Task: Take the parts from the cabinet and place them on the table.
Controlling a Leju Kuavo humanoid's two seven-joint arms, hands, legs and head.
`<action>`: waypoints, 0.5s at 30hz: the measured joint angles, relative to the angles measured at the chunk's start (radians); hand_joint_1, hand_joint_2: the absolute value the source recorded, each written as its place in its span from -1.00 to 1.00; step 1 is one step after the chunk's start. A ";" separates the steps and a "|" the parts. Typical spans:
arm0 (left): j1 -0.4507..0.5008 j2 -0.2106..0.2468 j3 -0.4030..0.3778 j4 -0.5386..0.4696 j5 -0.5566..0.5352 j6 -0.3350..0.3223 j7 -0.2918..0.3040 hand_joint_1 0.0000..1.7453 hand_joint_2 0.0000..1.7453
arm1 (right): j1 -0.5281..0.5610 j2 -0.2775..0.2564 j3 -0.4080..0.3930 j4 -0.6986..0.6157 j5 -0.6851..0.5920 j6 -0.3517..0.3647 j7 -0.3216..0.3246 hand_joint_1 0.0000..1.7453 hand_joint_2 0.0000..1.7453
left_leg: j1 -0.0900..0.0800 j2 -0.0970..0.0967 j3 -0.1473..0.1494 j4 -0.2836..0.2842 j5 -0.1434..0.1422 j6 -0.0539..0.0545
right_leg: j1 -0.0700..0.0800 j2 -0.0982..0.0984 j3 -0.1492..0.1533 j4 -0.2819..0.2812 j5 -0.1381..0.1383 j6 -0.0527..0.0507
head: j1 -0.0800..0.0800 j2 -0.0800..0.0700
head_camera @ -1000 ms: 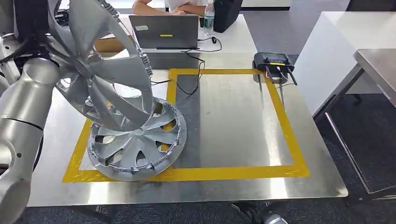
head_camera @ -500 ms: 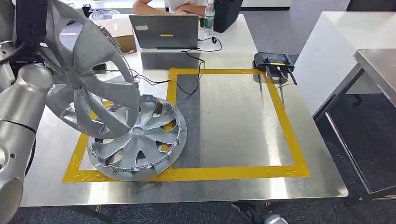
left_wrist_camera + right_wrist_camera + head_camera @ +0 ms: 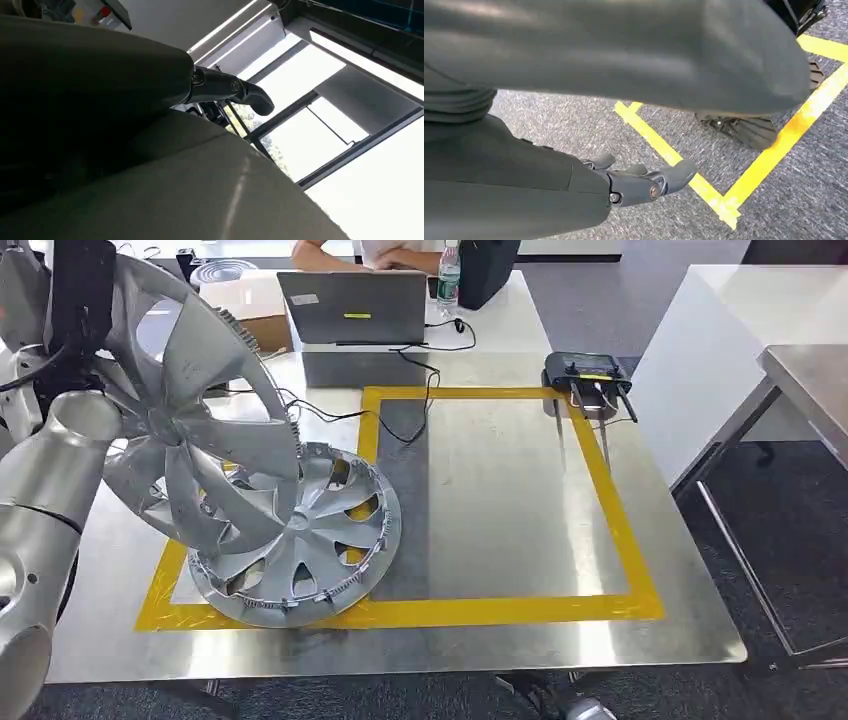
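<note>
Over table (image 3: 480,650) edge, hubcap (image 3: 190,410) (tilted) overlaps another (image 3: 310,550).

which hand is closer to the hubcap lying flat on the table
Left. The left arm holds another hubcap just above the flat hubcap; the right hand hangs down over the floor.

Hubcaps: two. One hubcap lying flat (image 3: 300,545) on the steel table (image 3: 480,640), about 8 o'clock inside the taped square; one raised hubcap (image 3: 185,410), tilted on edge, at 9 o'clock, overlapping the flat one.

Yellow tape square (image 3: 610,510): one on the table.

Tables: two more at 3 o'clock, one white table (image 3: 720,330) and one grey side table (image 3: 810,380).

Far edge, 12 o'clock: one laptop (image 3: 350,308), one water bottle (image 3: 447,280), one dark bag (image 3: 485,268), one cardboard box (image 3: 250,315).

At 1 o'clock: one black controller (image 3: 585,368) with cables.

People: one person (image 3: 370,252), arms on the far table.
</note>
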 joint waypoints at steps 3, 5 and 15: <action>0.000 -0.002 0.000 -0.001 -0.001 0.000 0.001 -1.00 -1.00 | 0.000 0.000 0.000 0.000 0.000 0.000 0.000 -1.00 -1.00 | 0.008 0.001 0.014 -0.014 -0.005 0.015 | -0.003 0.001 -0.007 0.022 0.005 0.009 | 0.000 0.000; -0.003 -0.003 0.000 -0.002 -0.003 0.001 0.005 -1.00 -1.00 | -0.001 0.000 0.000 0.000 -0.001 0.000 -0.001 -1.00 -1.00 | 0.008 0.001 0.021 -0.019 -0.013 0.026 | -0.004 -0.004 -0.052 0.095 -0.017 0.007 | 0.003 0.000; 0.015 -0.007 0.000 0.009 -0.012 0.001 0.008 -1.00 -1.00 | 0.023 0.000 0.000 0.001 -0.003 -0.020 0.003 -1.00 -1.00 | 0.010 -0.002 0.088 -0.007 -0.083 -0.017 | 0.002 -0.009 -0.133 0.020 0.105 -0.008 | 0.003 0.000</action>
